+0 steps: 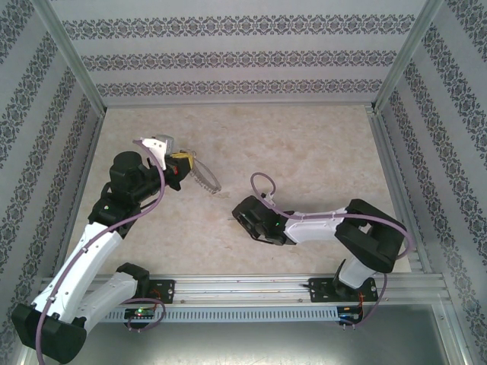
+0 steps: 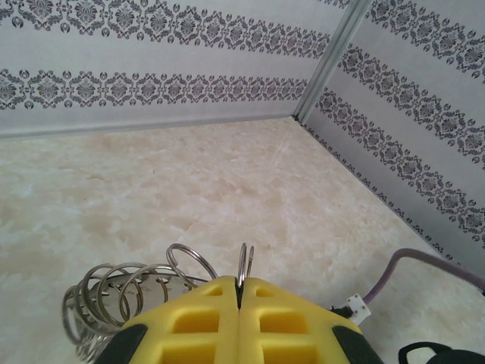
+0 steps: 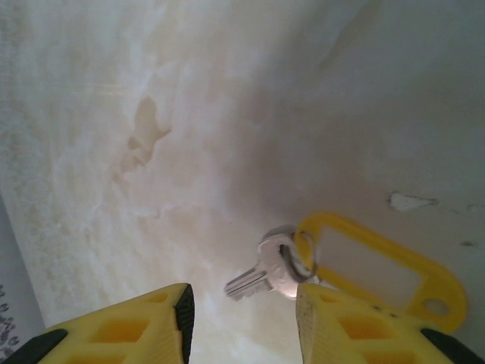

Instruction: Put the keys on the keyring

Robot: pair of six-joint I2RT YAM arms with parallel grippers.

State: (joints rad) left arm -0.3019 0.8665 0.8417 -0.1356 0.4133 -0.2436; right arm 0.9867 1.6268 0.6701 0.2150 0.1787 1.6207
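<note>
Left gripper (image 2: 239, 287): yellow fingers pressed together, pinching one thin wire loop of the keyring (image 2: 121, 292), a grey coil of rings that trails off to its left. It is unclear whether the coil's far end rests on the pale marbled table (image 2: 227, 174).

Right gripper (image 3: 242, 297): low over the table, fingers moderately apart, holding nothing. Just beyond its tips, nearer the finger on the right of the wrist view, the key (image 3: 261, 277) lies flat, small and silvery, blade pointing lower left. Its head sits on a small split ring (image 3: 301, 262), which also carries a yellow plastic tag (image 3: 383, 265) lying to the right.

The key looks light, stiff and smooth. Lying flat, it will probably skid under a closing finger. The head, beside the split ring, seems the surest place to pinch, and the thicker tag is a fallback. The keyring looks thin and springy, so it is likely to twist in the grip
</note>
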